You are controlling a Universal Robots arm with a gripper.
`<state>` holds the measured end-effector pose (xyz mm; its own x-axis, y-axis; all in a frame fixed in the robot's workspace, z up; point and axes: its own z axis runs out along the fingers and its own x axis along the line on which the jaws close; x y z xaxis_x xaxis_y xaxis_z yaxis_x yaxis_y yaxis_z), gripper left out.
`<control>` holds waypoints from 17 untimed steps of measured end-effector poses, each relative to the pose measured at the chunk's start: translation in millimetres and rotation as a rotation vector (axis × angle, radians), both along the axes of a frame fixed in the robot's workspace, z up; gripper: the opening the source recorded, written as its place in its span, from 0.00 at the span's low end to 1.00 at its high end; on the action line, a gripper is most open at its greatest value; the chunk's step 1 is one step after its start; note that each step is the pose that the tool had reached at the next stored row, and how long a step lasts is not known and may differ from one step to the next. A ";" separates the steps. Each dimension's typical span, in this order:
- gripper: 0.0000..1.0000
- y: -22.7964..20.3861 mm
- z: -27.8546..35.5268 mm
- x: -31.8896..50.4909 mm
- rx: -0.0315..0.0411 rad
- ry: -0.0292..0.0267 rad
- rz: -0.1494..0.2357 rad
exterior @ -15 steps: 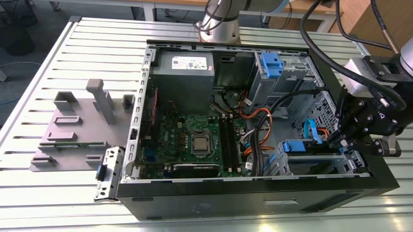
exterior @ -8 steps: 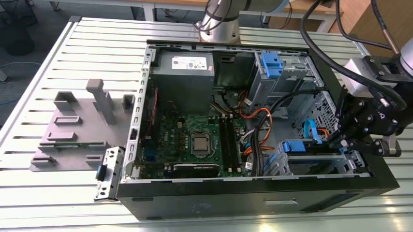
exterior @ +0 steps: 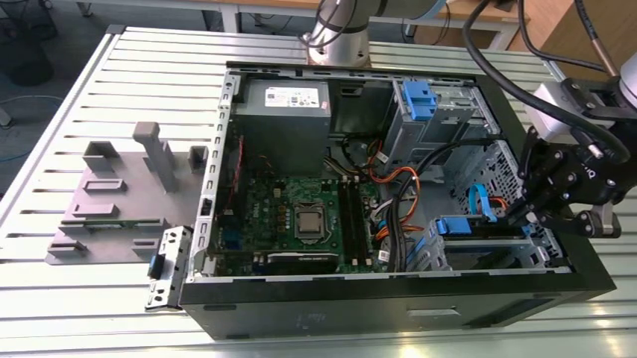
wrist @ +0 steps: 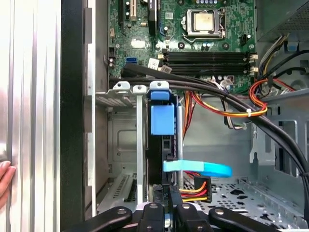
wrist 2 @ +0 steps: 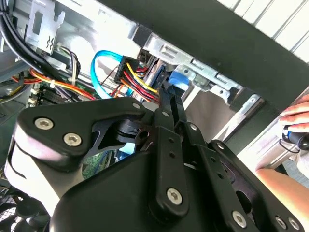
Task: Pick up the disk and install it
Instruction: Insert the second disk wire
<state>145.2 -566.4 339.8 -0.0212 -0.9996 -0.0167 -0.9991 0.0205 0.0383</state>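
- Worktop (exterior: 80,291) of pale ribbed metal slats, grey fixture block (exterior: 119,201) on it at the exterior view's left.
- Open computer case (exterior: 398,294) holds motherboard (exterior: 298,216), power supply (exterior: 283,108), cable bundle (wrist: 227,104).
- Disk (wrist: 161,121) sits on edge in drive bay by the case wall, blue tab showing, drive body mostly hidden.
- Hand (wrist: 166,193) clenched empty beside the disk's rear edge.
- Person's hand (wrist 2: 301,116) cut off at frame edge.

The disk (wrist: 161,145) sits edge-on in its bay, label hidden; a hand (wrist: 4,176) is cut by the frame edge.
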 end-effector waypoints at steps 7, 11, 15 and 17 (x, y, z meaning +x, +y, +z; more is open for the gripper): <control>0.16 4.2 -0.5 -5.1 -0.0001 -0.0008 0.000; 0.16 5.3 -0.8 -5.1 -0.0002 -0.0008 0.001; 0.16 5.4 -1.2 -3.9 -0.0005 -0.0008 0.014; 0.16 5.4 -1.3 -3.7 -0.0006 -0.0007 0.019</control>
<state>141.6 -561.0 338.5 -0.0017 -0.9999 -0.0161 -0.9993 0.0011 0.0376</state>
